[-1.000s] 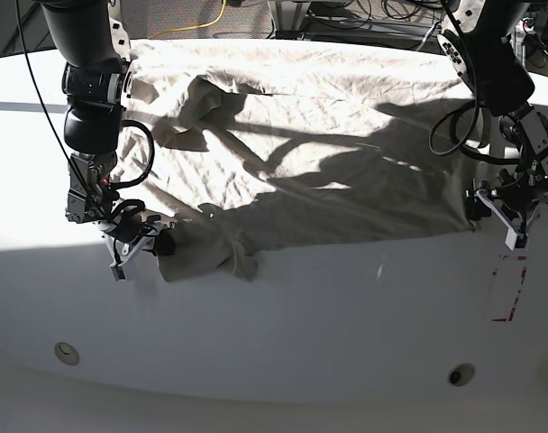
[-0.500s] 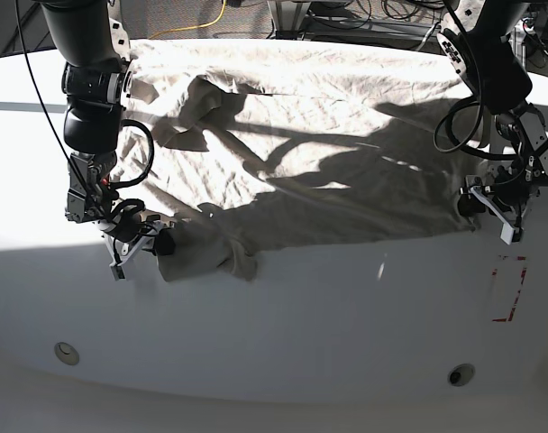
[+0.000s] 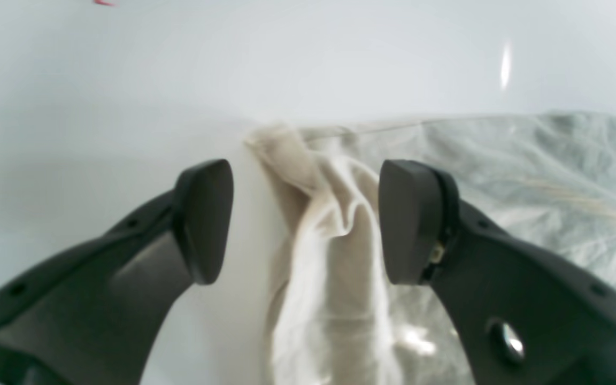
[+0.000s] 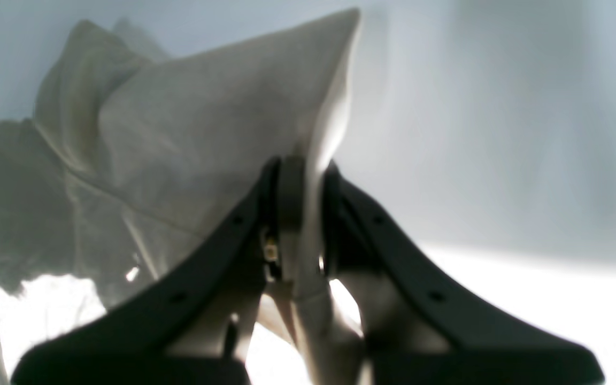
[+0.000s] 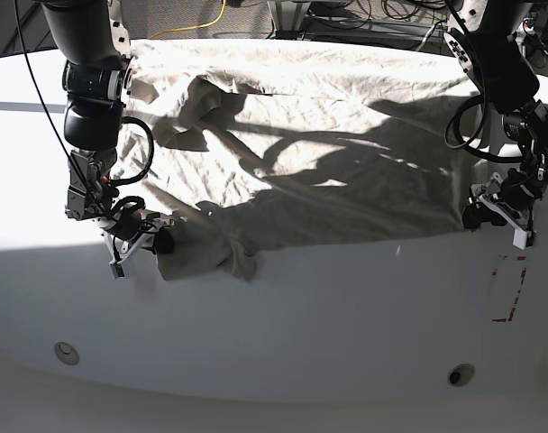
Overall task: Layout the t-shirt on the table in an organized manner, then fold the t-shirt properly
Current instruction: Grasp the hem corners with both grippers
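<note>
Since half a second ago our left claw (image 5: 501, 210) has slid a touch toward 4 o'clock in the base view, out along the shirt's corner at 3 o'clock, while the right claw (image 5: 137, 241) hasn't budged from the 8 o'clock corner.

So here's where we're at. The t-shirt (image 5: 301, 144) is spread wide over the far half of the worktop (image 5: 283, 334), long axis running roughly 9 to 3 o'clock, with the near hem still lumpy around 7 o'clock where a fold of cloth bunches up. The red dashed mark (image 5: 508, 289) sits bare at 4 o'clock, just past the left claw.

Right claw: clamped tight on the shirt corner, and the right wrist view shows a peak of fabric (image 4: 222, 123) standing up from between the closed fingers (image 4: 286, 214). Left claw (image 3: 305, 219): spread apart, with a rumpled ridge of the shirt's edge (image 3: 324, 214) lying right between the fingers, running from 6 up to 12 o'clock in that wrist view. We can't tell whether the pads touch cloth yet.

What matters for the next bit, as we read it: that ridge is already centred in the left claw's gap, so it only needs to close, no sideways hunting. Then both corners could be tugged apart along the 9–3 line to flatten the hem.
</note>
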Available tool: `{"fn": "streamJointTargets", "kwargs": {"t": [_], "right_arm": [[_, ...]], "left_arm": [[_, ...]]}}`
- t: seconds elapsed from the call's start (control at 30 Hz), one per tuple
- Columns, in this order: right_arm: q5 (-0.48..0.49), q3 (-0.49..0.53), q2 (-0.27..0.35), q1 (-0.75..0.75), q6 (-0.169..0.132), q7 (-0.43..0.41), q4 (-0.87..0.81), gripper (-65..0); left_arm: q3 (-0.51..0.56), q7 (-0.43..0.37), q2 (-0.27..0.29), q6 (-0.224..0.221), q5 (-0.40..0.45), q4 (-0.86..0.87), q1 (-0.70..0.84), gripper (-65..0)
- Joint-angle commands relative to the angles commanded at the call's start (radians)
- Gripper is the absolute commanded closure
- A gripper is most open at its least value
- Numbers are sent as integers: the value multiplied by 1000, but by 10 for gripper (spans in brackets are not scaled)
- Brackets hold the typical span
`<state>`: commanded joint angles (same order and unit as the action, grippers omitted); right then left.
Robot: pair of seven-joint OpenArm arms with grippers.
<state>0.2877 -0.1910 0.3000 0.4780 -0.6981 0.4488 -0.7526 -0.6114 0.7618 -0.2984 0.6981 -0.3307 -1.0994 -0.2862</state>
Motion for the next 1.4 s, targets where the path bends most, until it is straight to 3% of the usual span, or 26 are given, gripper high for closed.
{"fn": "streamJointTargets", "kwargs": {"t": [0.37,0.6,0.83,0.9,1.07,1.2,1.4], "right_arm": [[0,0,-2,-14,0,0,-11,-48],[0,0,-2,-14,0,0,-11,-48],[0,-2,-2,-9,0,0,-11,-48],[0,-2,-2,-9,0,0,-11,-48],[0,-3,-2,-9,0,0,-11,-48],[2,-5,-2,-8,0,0,-11,-48],[6,-6,2,-2,0,0,-12,-46]], "left_arm": [[8,-5,0,0,5,97,-28,-407],[38,-26,3,0,87,181,-75,-406],[43,-63,6,0,101,186,-78,-401],[60,-63,6,0,101,186,-78,-379],[98,-63,6,0,100,186,-80,-151],[98,-61,6,0,101,186,-80,-24],[98,-61,6,0,95,170,-81,0]]}}
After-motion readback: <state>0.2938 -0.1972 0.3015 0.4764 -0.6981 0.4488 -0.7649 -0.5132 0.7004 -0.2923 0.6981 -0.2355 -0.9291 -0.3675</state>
